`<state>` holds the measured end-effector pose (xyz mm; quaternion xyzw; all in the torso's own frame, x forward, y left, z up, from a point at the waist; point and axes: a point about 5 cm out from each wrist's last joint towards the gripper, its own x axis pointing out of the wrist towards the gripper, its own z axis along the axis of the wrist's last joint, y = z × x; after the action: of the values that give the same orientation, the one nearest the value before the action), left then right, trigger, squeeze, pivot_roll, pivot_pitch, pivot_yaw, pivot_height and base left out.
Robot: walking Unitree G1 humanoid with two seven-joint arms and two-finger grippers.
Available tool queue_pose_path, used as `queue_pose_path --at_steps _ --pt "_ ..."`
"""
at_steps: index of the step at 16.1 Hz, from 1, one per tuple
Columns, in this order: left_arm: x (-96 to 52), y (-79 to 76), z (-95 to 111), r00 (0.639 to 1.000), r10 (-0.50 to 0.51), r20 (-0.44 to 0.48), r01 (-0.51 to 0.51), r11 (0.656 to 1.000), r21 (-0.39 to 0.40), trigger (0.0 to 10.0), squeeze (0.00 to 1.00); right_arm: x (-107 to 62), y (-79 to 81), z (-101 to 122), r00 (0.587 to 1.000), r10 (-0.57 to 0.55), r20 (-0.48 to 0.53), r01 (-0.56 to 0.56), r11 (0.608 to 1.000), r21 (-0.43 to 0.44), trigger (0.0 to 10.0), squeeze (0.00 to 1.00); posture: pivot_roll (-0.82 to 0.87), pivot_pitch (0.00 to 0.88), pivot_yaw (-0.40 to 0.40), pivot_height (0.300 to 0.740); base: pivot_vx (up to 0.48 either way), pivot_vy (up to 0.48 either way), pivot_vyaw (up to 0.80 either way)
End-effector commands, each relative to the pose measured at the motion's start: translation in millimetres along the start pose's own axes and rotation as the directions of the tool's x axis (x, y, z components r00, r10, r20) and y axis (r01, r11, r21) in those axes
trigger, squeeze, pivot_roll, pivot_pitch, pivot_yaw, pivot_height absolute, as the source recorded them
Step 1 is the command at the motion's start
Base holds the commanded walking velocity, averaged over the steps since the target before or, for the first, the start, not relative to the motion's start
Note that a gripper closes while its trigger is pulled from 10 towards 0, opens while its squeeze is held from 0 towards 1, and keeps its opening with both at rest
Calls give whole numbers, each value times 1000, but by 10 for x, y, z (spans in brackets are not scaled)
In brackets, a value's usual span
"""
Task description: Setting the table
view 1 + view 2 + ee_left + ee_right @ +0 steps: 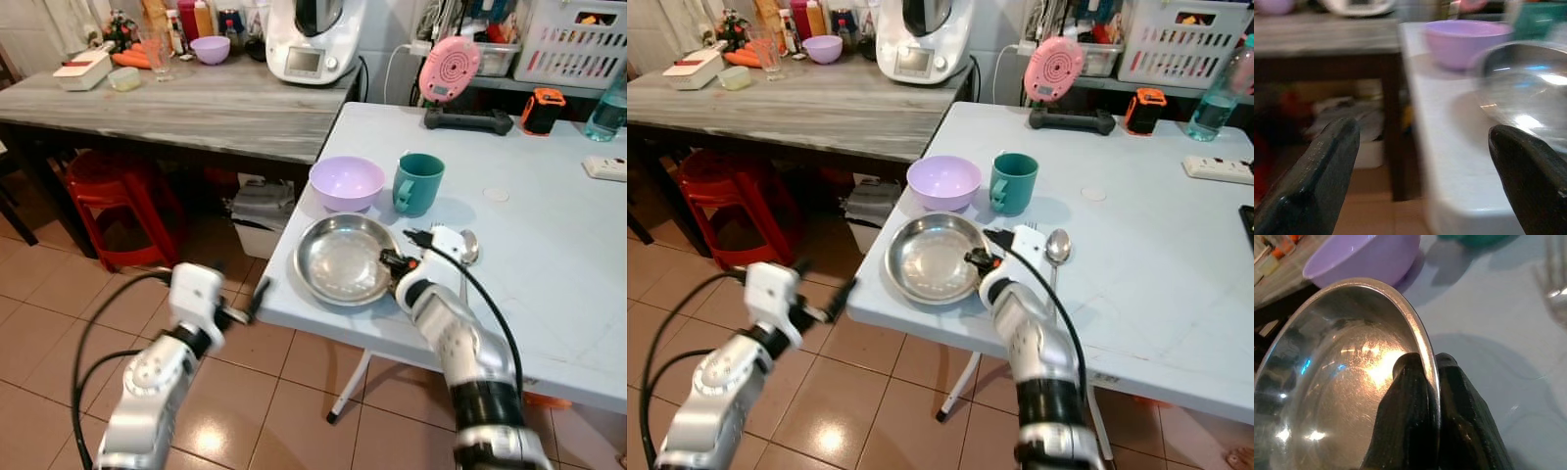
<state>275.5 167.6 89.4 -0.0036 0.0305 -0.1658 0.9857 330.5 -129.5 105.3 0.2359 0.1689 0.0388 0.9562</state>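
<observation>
1. The right gripper is pinched tight on the rim of the steel plate. In the right wrist view one black finger sits inside the dish and the other outside, with the metal edge squeezed between them.
2. The plate sits on the pale blue table, right at the near left corner. Its left rim comes close to the table edge.
3. Here is the relation that matters: the grip is on the plate's right-hand rim, so the whole dish lies to the left of the right gripper, out toward the corner. By my reading, any pull toward the robot or push leftward takes it off the table; sliding it right or away keeps it safe.
4. The left gripper hovers off the table just beside that same corner, a little higher than the tabletop. Its fingers are spread wide, holding nothing, and its wrist view looks along the table edge at the plate.
5. So both arms are near, but the right one owns the plate. The left looks placed to catch or steady the far rim if asked.
6. Just behind the plate stand the lilac bowl and the teal mug, side by side. A spoon lies just right of the gripper, its handle running toward the robot.
7. My guess is that the setting is well along, with the plate being nudged into its final spot.
</observation>
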Motion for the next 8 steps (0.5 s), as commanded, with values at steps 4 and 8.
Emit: queue_pose_path --at_steps 4,8 --pt "69 73 -44 996 84 2 -84 995 -50 10000 0 -234 124 145 989 19 149 -4 995 -102 4784 0 3 0 33 740 0 0 0" --pt "183 24 -10 996 92 18 -91 992 -86 10000 0 -517 73 164 958 17 287 44 978 -204 10000 0 -14 0 41 740 0 0 0"
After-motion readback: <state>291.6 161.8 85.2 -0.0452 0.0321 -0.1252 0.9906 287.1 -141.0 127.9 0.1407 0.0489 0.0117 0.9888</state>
